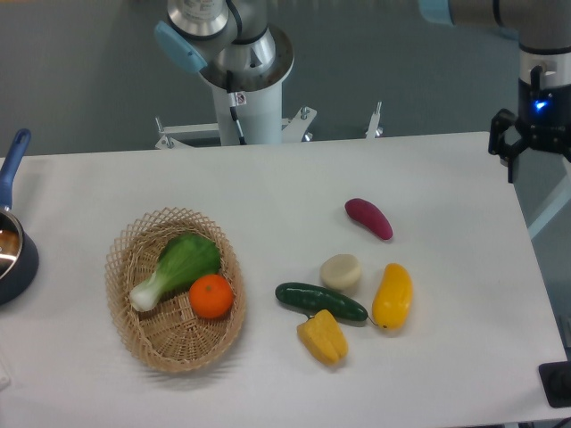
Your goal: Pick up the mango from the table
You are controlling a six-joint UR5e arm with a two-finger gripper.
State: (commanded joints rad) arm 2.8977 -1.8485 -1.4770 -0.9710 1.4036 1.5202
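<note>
The mango [393, 296] is a glossy yellow-orange oblong fruit. It lies on the white table [268, 178] right of centre, with its lower end close to the tip of a green cucumber [319, 301]. My gripper [535, 147] hangs at the table's far right corner, well above and to the right of the mango and apart from it. Its black body and one finger [510, 160] show. I see nothing held in it. The jaws stand open.
A pale round potato [341, 271] and a lumpy yellow pepper [323, 337] lie left of the mango. A purple sweet potato [368, 218] lies behind it. A wicker basket [134, 334] at left holds a leafy green and an orange. A blue-handled pot [11, 254] is at the left edge.
</note>
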